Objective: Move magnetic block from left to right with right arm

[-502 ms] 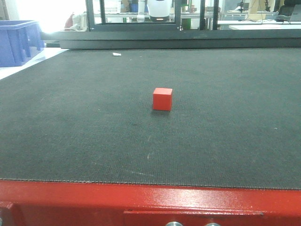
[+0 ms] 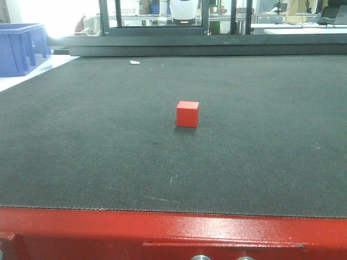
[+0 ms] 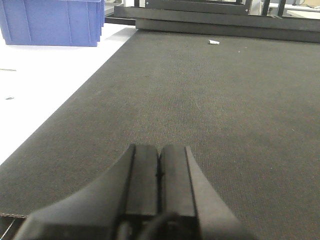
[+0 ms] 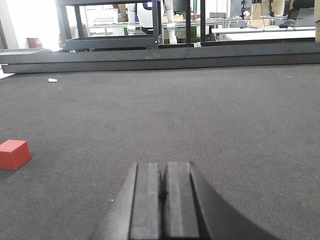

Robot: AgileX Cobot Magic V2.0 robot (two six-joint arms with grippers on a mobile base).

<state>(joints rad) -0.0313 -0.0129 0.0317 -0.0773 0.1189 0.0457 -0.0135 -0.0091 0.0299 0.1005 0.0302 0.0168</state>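
on the mat (image 2: 81, 141) the magnetic block (image 2: 187, 114) sits free, right arm (image 4: 163, 167) and left arm (image 3: 159, 151) jaws closed, empty.

A tally, kind by kind.
One magnetic block (image 2: 187, 114), one blue crate (image 2: 20, 47), one white scrap (image 2: 134, 63) and one dark surface (image 2: 260, 151) were there; two pairs of jaws showed, one on the left arm (image 3: 160, 150), one on the right arm (image 4: 163, 166).

I saw a matte magnetic block (image 2: 187, 114) on a rough woven mat (image 2: 97, 141); the table edge (image 2: 81, 230) looked glossy painted metal
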